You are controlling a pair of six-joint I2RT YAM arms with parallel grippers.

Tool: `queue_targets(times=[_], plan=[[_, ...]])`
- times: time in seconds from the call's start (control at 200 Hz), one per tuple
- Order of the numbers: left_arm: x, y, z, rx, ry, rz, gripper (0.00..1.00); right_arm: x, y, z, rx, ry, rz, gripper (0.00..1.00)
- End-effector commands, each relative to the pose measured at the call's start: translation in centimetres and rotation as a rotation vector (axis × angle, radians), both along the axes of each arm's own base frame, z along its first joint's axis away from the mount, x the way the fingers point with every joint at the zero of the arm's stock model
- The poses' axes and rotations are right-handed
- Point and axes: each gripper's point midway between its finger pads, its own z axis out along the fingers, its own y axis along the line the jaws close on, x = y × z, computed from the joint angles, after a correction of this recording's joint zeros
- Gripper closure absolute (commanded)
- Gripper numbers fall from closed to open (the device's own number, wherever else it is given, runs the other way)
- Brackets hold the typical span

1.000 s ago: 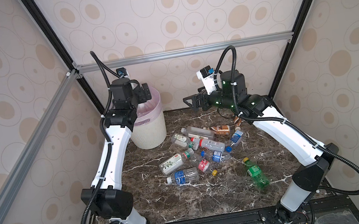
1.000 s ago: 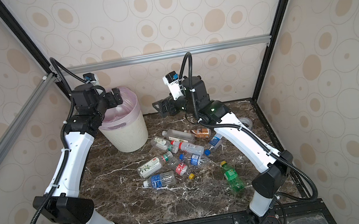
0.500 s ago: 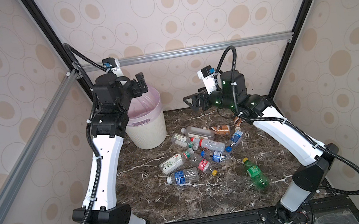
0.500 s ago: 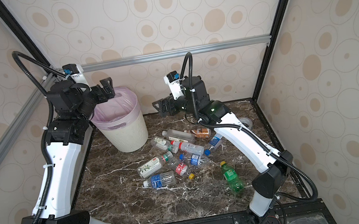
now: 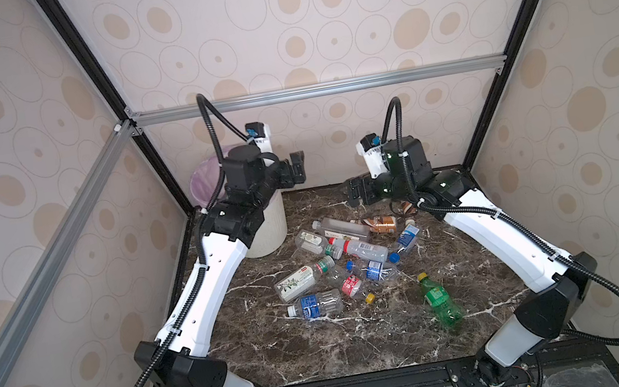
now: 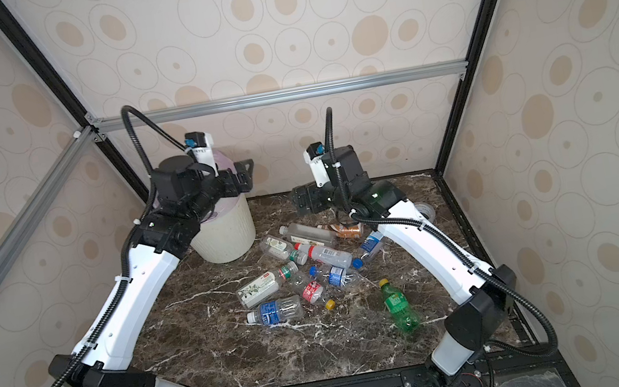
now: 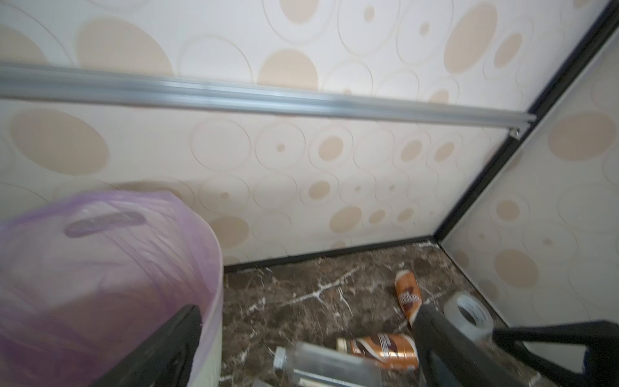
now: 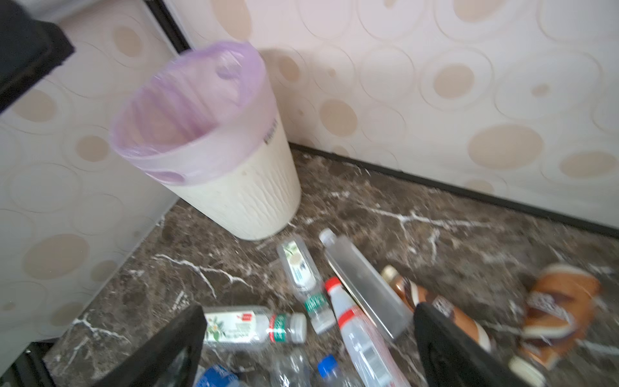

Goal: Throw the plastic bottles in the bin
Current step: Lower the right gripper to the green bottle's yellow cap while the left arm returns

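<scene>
With jaws apart and empty, the left claw (image 5: 294, 168) hovers at three o'clock of the bin (image 5: 268, 232), the right claw (image 5: 356, 194) at twelve o'clock of the strewn bottles (image 5: 367, 252).

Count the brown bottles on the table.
2. One brown bottle lies beside the long clear bottle at the pile's far edge; the second brown bottle lies nearer the tape roll, mostly hidden under the right arm in both top views. More may be hidden.
</scene>
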Motion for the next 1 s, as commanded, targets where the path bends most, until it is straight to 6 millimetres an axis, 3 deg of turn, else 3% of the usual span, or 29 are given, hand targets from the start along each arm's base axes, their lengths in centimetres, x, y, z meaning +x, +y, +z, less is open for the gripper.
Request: queue_targets(times=[0.0, 0.205, 0.365, 0.715, 0.995], plan=[[-2.0, -2.4, 0.6, -0.087, -0.036, -0.066, 0.01, -2.4, -5.0, -2.1, -0.067, 0.077, -0.135, 0.0], [-4.8, -6.6, -4.2, -0.127, 0.026, -0.165, 0.01, -6.6, -11.3, -8.8, -0.151, 0.245, -0.292, 0.0], [-7.0, -9.3, -6.8, -0.154, 0.055, -0.239, 0.01, -9.3, -14.5, -14.0, -0.143, 0.398, -0.37, 0.0], [-11.0, -13.4, -11.5, -0.162, 0.117, -0.344, 0.01, -12.3, -16.7, -22.2, -0.266, 0.583, -0.423, 0.06], [-12.1, -13.4, -14.3, -0.159, 0.167, -0.355, 0.01, -13.2, -17.8, -24.6, -0.385, 0.673, -0.413, 0.12]])
